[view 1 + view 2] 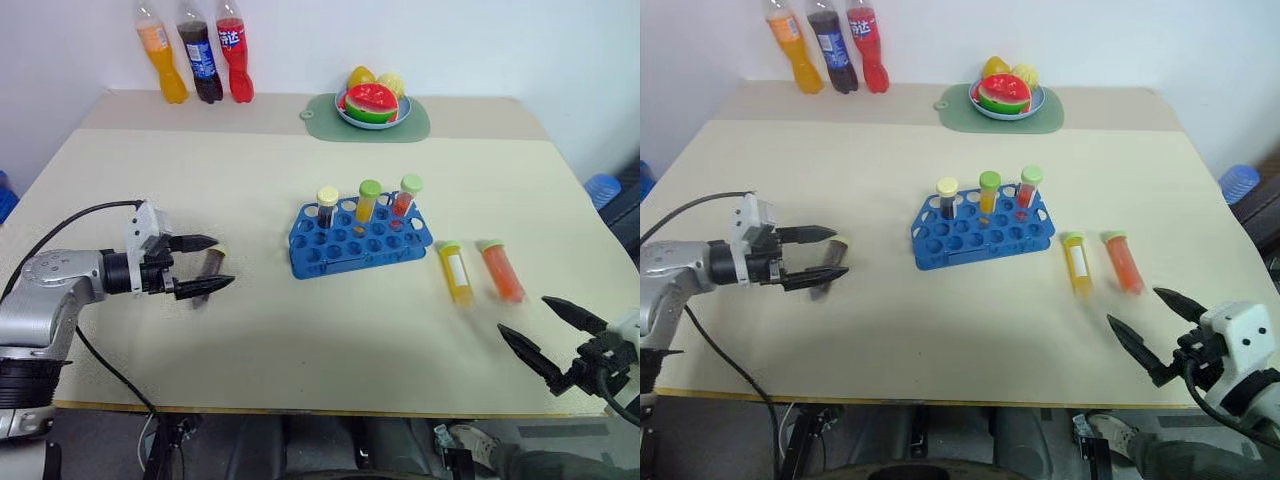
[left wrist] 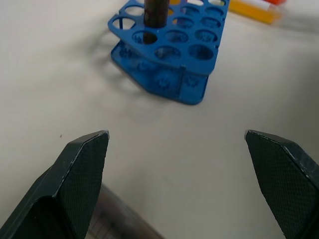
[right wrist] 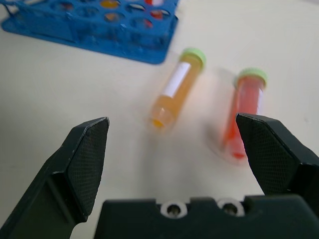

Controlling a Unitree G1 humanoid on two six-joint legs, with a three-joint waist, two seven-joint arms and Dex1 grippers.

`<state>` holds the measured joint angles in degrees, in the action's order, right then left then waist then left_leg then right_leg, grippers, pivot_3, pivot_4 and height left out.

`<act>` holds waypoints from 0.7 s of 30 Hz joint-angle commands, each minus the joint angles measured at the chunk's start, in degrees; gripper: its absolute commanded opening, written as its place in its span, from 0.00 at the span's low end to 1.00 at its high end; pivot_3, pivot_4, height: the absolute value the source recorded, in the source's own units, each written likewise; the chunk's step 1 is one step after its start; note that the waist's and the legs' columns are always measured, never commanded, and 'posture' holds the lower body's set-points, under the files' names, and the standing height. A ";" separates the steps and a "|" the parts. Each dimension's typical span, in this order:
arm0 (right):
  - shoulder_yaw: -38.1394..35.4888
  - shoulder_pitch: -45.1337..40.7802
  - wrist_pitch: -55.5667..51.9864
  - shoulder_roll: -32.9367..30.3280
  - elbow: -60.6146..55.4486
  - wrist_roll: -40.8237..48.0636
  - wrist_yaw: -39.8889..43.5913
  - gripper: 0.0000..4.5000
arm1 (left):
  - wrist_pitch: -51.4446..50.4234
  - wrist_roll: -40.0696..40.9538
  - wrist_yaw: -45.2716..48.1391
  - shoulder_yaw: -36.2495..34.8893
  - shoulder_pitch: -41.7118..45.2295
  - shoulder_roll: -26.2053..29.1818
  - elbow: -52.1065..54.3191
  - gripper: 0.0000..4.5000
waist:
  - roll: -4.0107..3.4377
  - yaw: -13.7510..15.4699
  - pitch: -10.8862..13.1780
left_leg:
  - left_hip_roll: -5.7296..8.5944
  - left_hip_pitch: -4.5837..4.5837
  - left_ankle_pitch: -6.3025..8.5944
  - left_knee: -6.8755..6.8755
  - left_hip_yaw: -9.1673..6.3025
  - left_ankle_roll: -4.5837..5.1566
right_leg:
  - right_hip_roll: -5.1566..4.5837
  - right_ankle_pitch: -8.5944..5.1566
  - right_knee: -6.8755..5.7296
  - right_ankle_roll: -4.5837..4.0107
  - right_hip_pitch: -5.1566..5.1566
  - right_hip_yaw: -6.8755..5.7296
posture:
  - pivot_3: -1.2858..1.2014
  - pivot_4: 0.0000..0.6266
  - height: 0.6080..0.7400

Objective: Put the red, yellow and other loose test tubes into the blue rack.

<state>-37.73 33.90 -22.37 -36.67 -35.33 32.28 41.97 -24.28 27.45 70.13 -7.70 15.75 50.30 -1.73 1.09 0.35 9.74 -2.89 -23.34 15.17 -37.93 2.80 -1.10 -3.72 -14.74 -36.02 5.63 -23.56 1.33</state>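
Note:
The blue rack (image 1: 360,240) stands mid-table with three capped tubes upright in its back row: dark (image 1: 327,207), yellow (image 1: 368,200) and red (image 1: 406,195). Right of it two loose test tubes lie flat, a yellow one (image 1: 455,273) with a white label and a red-orange one (image 1: 500,270), both green-capped. A dark brown tube (image 1: 211,270) with a cream cap lies on the table left of the rack. My left gripper (image 1: 222,262) hovers open over it, the tube beneath one finger. My right gripper (image 1: 523,314) is open near the front edge, short of the two loose tubes (image 3: 177,87).
Three soda bottles (image 1: 195,55) stand at the back left. A green mat (image 1: 415,125) with a fruit plate sits at the back centre. The table's front edge runs near the right gripper. A cable trails from the left arm.

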 commanded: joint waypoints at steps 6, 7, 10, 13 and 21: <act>-0.65 -2.09 -1.10 -1.06 -1.48 0.34 -0.04 1.00 | 1.10 0.34 0.55 -0.53 -0.09 -0.95 0.87 1.00 | 0.01 0.31 0.01 | 0.01 -0.11 0.00 0.03 0.03 0.01 | 0.01 -0.01 0.03 -0.01 -0.10 0.00 | 0.52 0.24 1.00; -0.56 -2.12 -0.96 -0.96 -1.34 0.20 0.08 1.00 | 0.88 0.49 0.28 -0.62 -0.12 -1.21 1.27 1.00 | 0.01 0.34 0.01 | 0.02 -0.12 0.00 0.03 0.05 0.01 | 0.00 0.00 0.02 -0.01 -0.10 0.00 | 0.52 0.24 1.00; -0.39 -2.37 -0.25 -0.81 -0.45 -0.39 0.45 1.00 | 2.20 0.33 0.58 -0.90 -0.39 -1.68 1.55 1.00 | 0.01 0.31 0.01 | 0.03 -0.11 0.00 0.02 0.08 0.01 | 0.00 -0.01 0.02 -0.01 -0.09 0.00 | 0.52 0.24 1.00; -0.40 -2.72 0.18 -0.80 0.32 -0.63 0.76 1.00 | 3.12 0.08 0.77 -1.07 -0.55 -1.98 1.77 1.00 | 0.01 0.27 0.01 | 0.03 -0.11 0.00 0.02 0.07 0.01 | 0.03 -0.01 0.02 -0.01 -0.09 0.00 | 0.52 0.24 1.00; 1.42 -13.20 -4.33 -5.80 8.77 -2.31 -1.63 1.00 | 5.82 1.23 2.62 0.86 1.14 -4.37 6.47 1.00 | 0.02 0.21 0.01 | 0.05 -0.10 0.00 -0.01 0.11 0.02 | 0.04 0.00 0.00 -0.01 -0.08 0.02 | 0.52 0.24 1.00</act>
<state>-36.00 21.84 -25.72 -41.24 -27.44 30.10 40.82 -20.44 28.12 71.97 -7.23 15.90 45.81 2.61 1.11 0.55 9.75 -2.83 -23.43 15.17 -37.94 2.91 -1.08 -3.67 -14.74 -36.03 5.62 -23.64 1.35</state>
